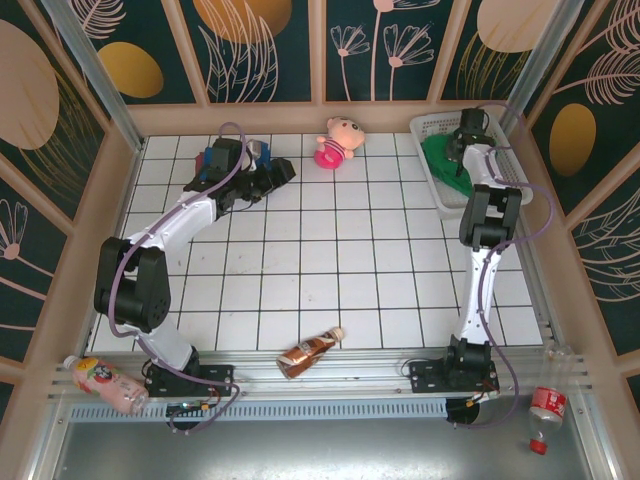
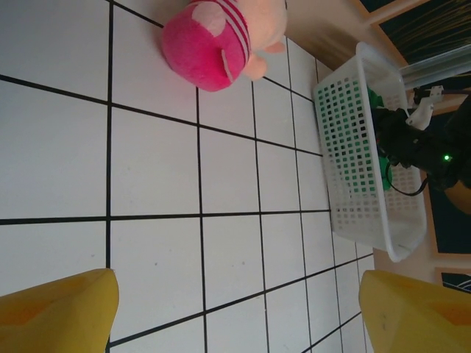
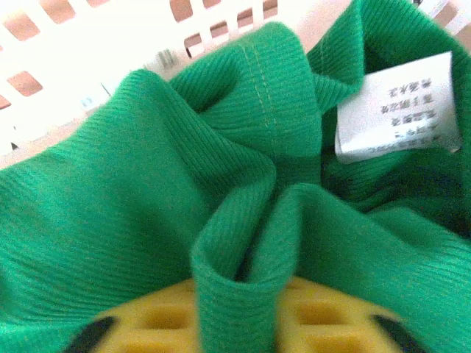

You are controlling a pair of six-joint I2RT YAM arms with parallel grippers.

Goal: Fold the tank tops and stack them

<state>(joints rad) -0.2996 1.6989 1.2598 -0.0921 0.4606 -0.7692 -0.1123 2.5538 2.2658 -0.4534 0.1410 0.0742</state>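
In the basket [image 1: 430,124], the green tank top [image 3: 132,213] is pinched by the right end effector [image 3: 237,323]. The left end effector [image 2: 235,316] is held wide open, empty.

Left arm [image 1: 170,225] and right arm [image 1: 480,270]: white links, chunky black joints, a purple cable [image 1: 228,127] looping along each. Left claw [image 2: 235,316] has smooth yellow fingers [image 2: 59,312]; right claw [image 3: 243,323] has yellow waffle-grid pads [image 3: 324,320].

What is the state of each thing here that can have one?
green tank top: bunched in basket, fold pinched by right gripper
right gripper: shut on green tank top
left gripper: open, holding nothing
basket: upright
brown bottle: lying on its side
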